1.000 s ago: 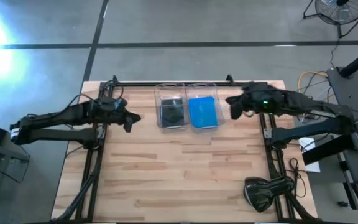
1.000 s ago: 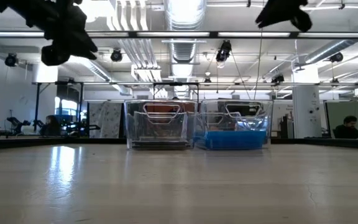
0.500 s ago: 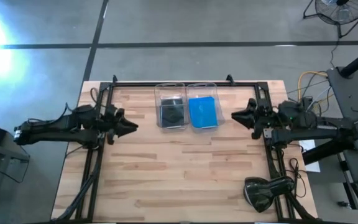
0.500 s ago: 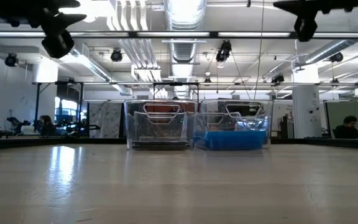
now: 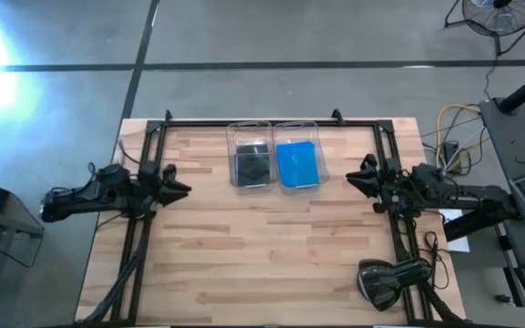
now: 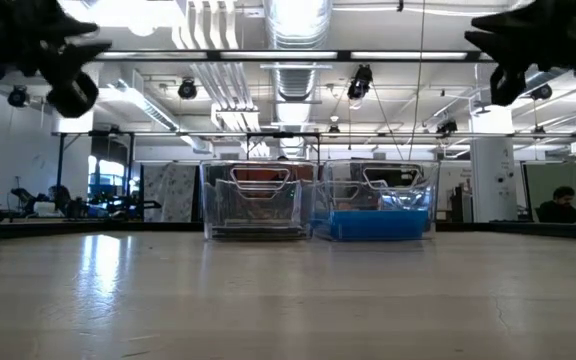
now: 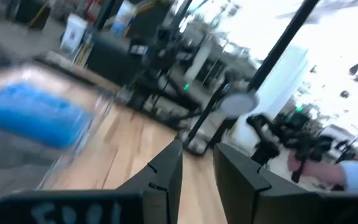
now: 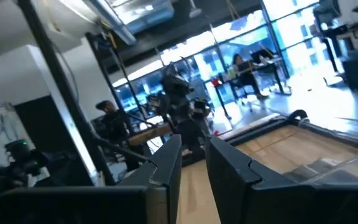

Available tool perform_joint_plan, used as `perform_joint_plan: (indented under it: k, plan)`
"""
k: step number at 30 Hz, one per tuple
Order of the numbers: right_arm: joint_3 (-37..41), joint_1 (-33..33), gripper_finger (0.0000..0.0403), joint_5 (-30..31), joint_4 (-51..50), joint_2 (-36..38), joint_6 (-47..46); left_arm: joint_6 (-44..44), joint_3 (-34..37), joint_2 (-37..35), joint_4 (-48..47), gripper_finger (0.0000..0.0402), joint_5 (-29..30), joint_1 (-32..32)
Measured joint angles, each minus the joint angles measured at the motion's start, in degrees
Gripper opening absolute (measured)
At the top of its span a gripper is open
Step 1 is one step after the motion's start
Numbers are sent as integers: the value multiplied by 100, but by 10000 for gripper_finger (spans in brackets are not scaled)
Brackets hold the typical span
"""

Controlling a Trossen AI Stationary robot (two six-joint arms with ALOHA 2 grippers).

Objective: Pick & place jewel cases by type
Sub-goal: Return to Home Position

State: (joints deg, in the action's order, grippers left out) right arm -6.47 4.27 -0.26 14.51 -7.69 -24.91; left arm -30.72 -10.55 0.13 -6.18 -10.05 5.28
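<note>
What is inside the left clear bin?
Dark jewel cases lie flat inside the left bin. How many are stacked cannot be seen, because the top case covers those beneath.

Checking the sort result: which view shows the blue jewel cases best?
The high view: the blue jewel cases lie fully visible inside the right clear bin. The low view shows only their edge through the bin wall; the left wrist view a blur; the right wrist view nothing blue.

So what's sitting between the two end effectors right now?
In the high view, nothing lies directly between the left end effector and the right end effector: only bare table. The two clear bins sit just behind that line.
</note>
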Motion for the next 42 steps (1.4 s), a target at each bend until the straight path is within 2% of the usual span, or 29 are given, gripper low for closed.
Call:
perform_joint_plan:
  k: [4,8,12,19,25,35,42]
  plan:
    - [600,0,75,1,830,351,126,-46,325,34,326,73,1,0]
    - [594,4,81,159,669,478,524,-96,697,45,468,73,60,0]
    - [594,4,81,327,571,376,560,-586,935,97,660,73,120,-2]
    - [594,4,70,329,540,182,553,-866,984,315,808,73,163,-2]
    - [594,0,72,329,517,146,547,-877,1003,154,813,73,176,-28]
    - [592,0,84,329,-1049,769,546,-879,1008,-5,941,73,148,-41]
    - [592,-2,74,331,-1354,768,545,-877,1011,-3,933,73,151,-39]
